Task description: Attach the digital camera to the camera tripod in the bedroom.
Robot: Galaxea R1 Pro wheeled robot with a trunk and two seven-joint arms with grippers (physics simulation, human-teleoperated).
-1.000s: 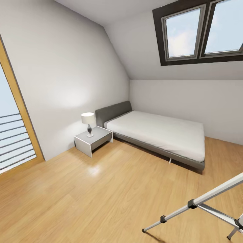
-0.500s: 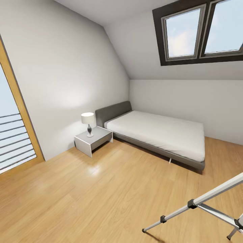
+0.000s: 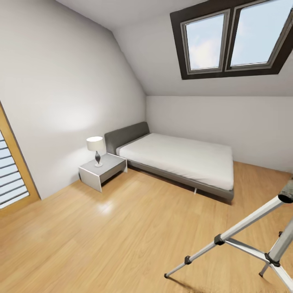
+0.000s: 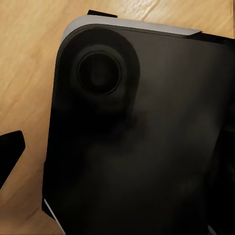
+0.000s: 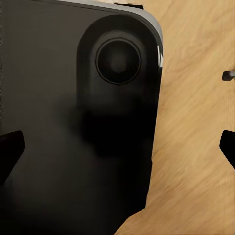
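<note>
The camera tripod (image 3: 244,223) stands at the lower right of the head view, on the bedroom's wood floor (image 3: 101,236). Its silver legs with black joints are spread wide and its top is cut off by the picture's edge. The digital camera is out of view. My left gripper (image 4: 117,149) is open, one black fingertip (image 4: 10,152) showing at the edge over a dark robot panel (image 4: 147,147). My right gripper (image 5: 117,147) is open too, its fingertips (image 5: 10,147) wide apart with nothing held.
A low grey bed (image 3: 179,156) with a white mattress lies against the far wall under a dark-framed skylight (image 3: 228,38). A grey nightstand (image 3: 101,171) with a lamp (image 3: 95,148) stands beside it. A wood-framed slatted opening (image 3: 10,179) is at the left.
The head view has swung to the right, so the bed, nightstand and skylight sit further left in the picture. More of the tripod's legs shows now.
</note>
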